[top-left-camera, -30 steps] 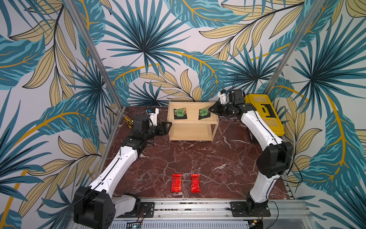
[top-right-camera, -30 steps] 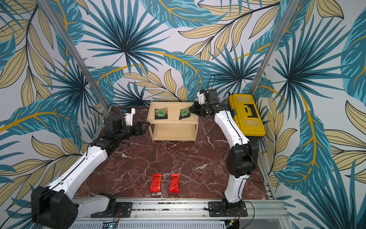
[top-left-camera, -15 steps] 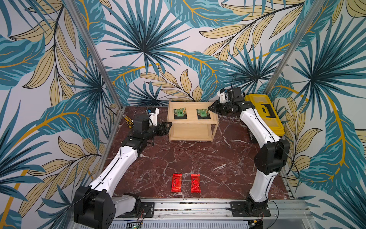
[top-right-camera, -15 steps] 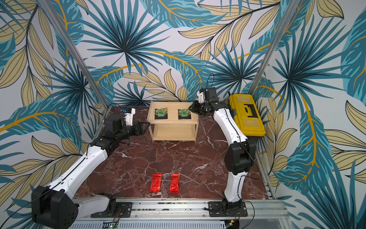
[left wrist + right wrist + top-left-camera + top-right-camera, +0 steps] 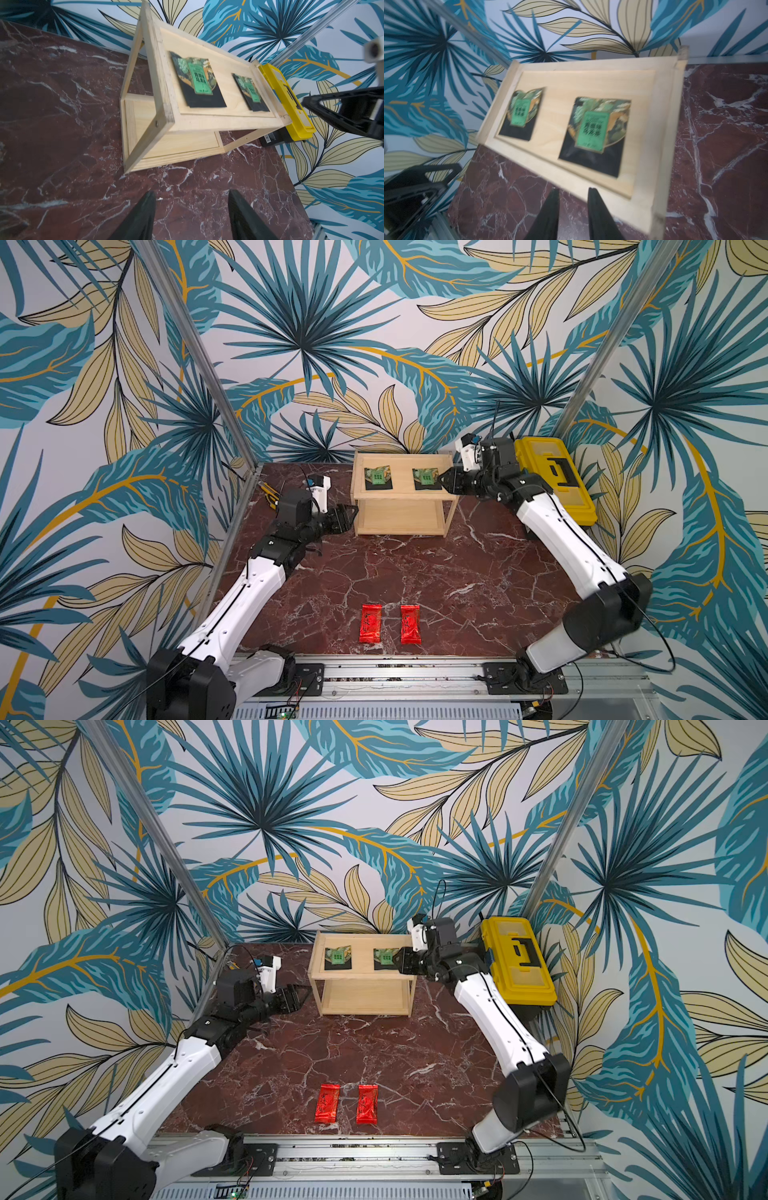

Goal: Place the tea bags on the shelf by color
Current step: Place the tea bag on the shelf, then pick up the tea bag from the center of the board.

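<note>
Desk: dark red marble desk (image 5: pixel 415 572), leaf-patterned walls.
Done: two squarish green-and-gold foil tea bags (image 5: pixel 378 477) (image 5: pixel 426 478) laid on pale wooden shelf (image 5: pixel 400 512) top tray.
Left: two narrow shiny red tea bags (image 5: pixel 370 623) (image 5: pixel 410 623) near front edge.
Left gripper (image 5: pixel 191 216): parted, empty.
Right gripper (image 5: pixel 573 214): slightly parted, empty.

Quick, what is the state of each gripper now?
Left gripper: open, holding nothing.
Right gripper: open, holding nothing, beside the shelf.
</note>
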Controlling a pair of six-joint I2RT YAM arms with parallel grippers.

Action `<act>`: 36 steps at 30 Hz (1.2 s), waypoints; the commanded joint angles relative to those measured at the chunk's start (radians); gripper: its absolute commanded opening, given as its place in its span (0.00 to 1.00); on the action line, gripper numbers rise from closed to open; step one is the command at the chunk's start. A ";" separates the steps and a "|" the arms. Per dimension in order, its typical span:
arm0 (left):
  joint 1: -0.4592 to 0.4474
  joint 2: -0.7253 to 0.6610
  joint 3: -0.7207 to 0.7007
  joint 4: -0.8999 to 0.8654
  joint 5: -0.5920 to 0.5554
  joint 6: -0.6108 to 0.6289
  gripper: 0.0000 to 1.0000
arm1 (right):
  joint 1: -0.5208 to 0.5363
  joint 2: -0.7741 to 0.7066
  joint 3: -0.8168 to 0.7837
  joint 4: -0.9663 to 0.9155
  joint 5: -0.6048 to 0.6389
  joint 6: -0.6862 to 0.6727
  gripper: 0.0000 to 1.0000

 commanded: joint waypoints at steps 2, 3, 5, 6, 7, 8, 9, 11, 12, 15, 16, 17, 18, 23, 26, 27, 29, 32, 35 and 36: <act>-0.025 -0.100 -0.087 -0.125 -0.095 -0.046 0.60 | 0.165 -0.207 -0.271 0.178 0.146 -0.114 0.32; -0.028 -0.121 -0.105 -0.143 -0.111 -0.058 0.60 | 0.214 -0.247 -0.347 0.216 0.165 -0.125 0.33; -0.030 -0.151 -0.139 -0.181 -0.151 -0.076 0.60 | 0.327 -0.293 -0.476 0.280 0.218 -0.139 0.34; -0.031 -0.161 -0.157 -0.198 -0.163 -0.088 0.60 | 0.392 -0.305 -0.538 0.302 0.244 -0.153 0.34; -0.032 -0.166 -0.178 -0.204 -0.164 -0.093 0.60 | 0.468 -0.308 -0.604 0.377 0.287 -0.171 0.34; -0.033 -0.166 -0.193 -0.213 -0.172 -0.105 0.60 | 0.536 -0.302 -0.656 0.429 0.320 -0.194 0.35; -0.034 -0.164 -0.212 -0.219 -0.174 -0.122 0.60 | 0.601 -0.284 -0.708 0.476 0.365 -0.211 0.35; -0.038 -0.155 -0.249 -0.214 -0.147 -0.140 0.59 | 0.713 -0.223 -0.765 0.548 0.446 -0.231 0.35; -0.038 -0.148 -0.264 -0.213 -0.131 -0.153 0.59 | 0.764 -0.181 -0.777 0.569 0.486 -0.237 0.35; -0.053 -0.141 -0.318 -0.193 -0.107 -0.180 0.57 | 0.900 -0.076 -0.779 0.613 0.567 -0.250 0.37; -0.056 -0.145 -0.337 -0.183 -0.100 -0.191 0.57 | 0.941 -0.046 -0.778 0.629 0.595 -0.259 0.42; -0.056 -0.148 -0.352 -0.173 -0.095 -0.198 0.57 | 0.975 -0.024 -0.778 0.642 0.616 -0.263 0.46; -0.059 -0.149 -0.365 -0.163 -0.088 -0.207 0.57 | 1.005 -0.002 -0.780 0.653 0.636 -0.269 0.52; -0.060 -0.147 -0.390 -0.149 -0.071 -0.218 0.57 | 1.062 0.090 -0.780 0.681 0.645 -0.285 0.79; -0.061 -0.145 -0.396 -0.148 -0.070 -0.220 0.57 | 1.062 0.126 -0.783 0.692 0.645 -0.291 0.85; -0.060 -0.148 -0.399 -0.145 -0.067 -0.223 0.58 | 1.063 0.139 -0.778 0.690 0.654 -0.293 0.85; -0.061 -0.148 -0.409 -0.135 -0.059 -0.231 0.58 | 1.061 0.166 -0.775 0.700 0.671 -0.297 0.86; -0.060 -0.146 -0.419 -0.122 -0.048 -0.243 0.58 | 1.046 0.188 -0.774 0.714 0.675 -0.296 0.86; -0.060 -0.147 -0.426 -0.114 -0.037 -0.252 0.58 | 1.019 0.191 -0.783 0.725 0.665 -0.294 0.86; -0.060 -0.147 -0.429 -0.110 -0.033 -0.255 0.58 | 1.006 0.191 -0.784 0.729 0.662 -0.296 0.86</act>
